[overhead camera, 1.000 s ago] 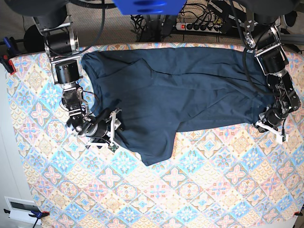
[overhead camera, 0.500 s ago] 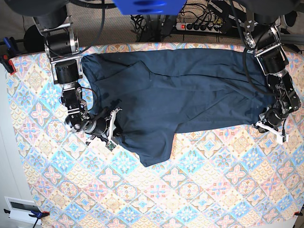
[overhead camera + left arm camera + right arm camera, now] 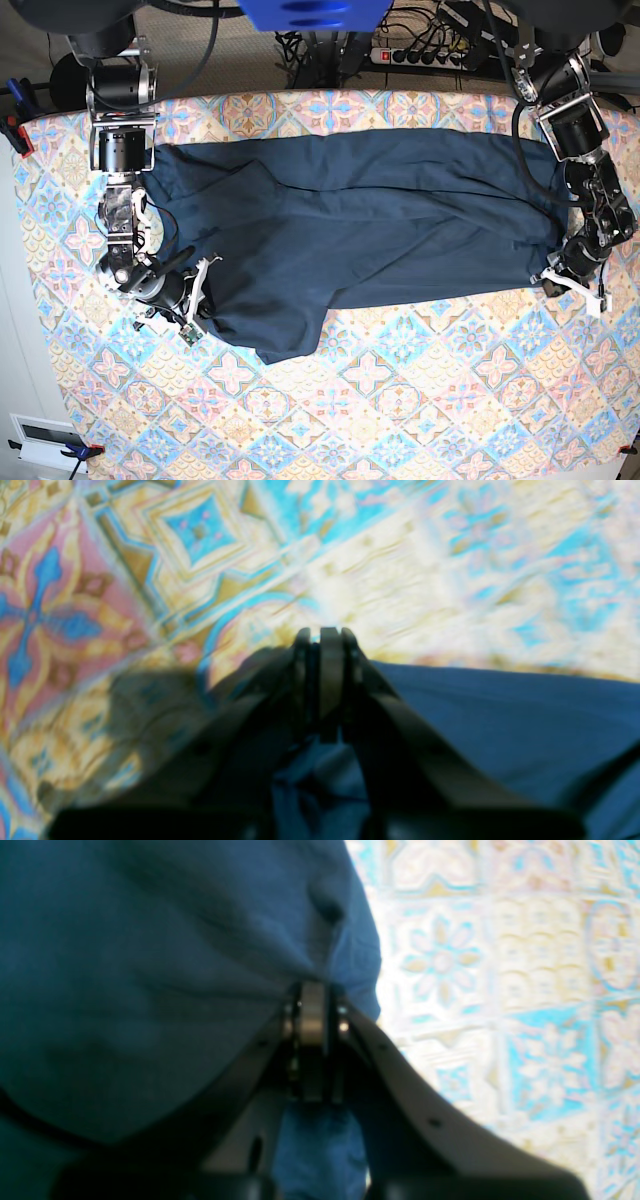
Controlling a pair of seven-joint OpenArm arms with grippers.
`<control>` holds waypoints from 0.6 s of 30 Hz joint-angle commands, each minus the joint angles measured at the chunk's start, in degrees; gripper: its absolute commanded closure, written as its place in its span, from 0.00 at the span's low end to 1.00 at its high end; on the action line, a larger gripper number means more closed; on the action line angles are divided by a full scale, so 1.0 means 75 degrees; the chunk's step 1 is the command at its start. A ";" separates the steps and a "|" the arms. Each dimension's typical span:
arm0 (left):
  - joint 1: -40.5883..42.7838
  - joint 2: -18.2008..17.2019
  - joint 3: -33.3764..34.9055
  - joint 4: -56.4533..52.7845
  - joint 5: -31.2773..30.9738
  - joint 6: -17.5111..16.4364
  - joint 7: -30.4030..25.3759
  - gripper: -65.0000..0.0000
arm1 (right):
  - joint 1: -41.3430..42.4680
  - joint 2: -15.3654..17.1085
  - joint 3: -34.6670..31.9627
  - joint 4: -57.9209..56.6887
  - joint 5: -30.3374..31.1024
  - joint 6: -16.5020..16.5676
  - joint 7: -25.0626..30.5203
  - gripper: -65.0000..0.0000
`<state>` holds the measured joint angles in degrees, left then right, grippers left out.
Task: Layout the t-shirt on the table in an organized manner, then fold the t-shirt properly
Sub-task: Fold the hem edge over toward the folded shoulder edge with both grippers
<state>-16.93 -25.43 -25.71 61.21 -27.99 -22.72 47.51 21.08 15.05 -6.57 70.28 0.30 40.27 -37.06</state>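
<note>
My right end effector [image 3: 314, 1040] and left end effector [image 3: 322, 680] are both clamped on edges of the plain dark navy cotton t-shirt [image 3: 370, 220], which lies stretched but creased across the pastel diamond-tiled surface [image 3: 420, 400]; layout incomplete, folding not started.

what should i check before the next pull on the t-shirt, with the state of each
1. Right gripper shut on the t-shirt: ok, cloth bunches at its closed tips in the right wrist view.
2. Left gripper shut on the t-shirt: ok, navy cloth sits between and under its closed tips.
3. Shirt flat between the arms: not ok, long creases run across it in the base view.
4. Whole shirt on the table: ok, no edge hangs off.
5. Sleeve by the right gripper spread out: not ok, it hangs as a loose flap toward the near edge.
6. How deep each pinch bites: cannot tell, both wrist views are blurred.
</note>
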 commanded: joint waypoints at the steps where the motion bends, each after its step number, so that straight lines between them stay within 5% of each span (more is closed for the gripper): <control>1: -0.0081 -0.0178 -0.0035 0.0343 -0.0248 -0.0024 -0.0198 1.00 | 0.0102 0.0051 0.0073 0.0235 0.0107 -0.0036 0.0106 0.99; 11: 0.1009 -0.0331 -0.1078 0.1527 -0.1326 -0.0024 0.0388 1.00 | -0.0707 0.0379 0.0085 0.1384 0.0166 -0.0036 0.0106 0.99; 18: 0.1607 -0.0343 -0.1606 0.1550 -0.1338 -0.0036 0.0388 1.00 | -0.1422 0.0684 0.0753 0.1853 0.1561 -0.0036 -0.0281 0.99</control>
<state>-3.97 -26.41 -37.26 71.77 -37.39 -22.96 51.72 8.40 19.03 -1.76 82.70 11.64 40.69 -40.82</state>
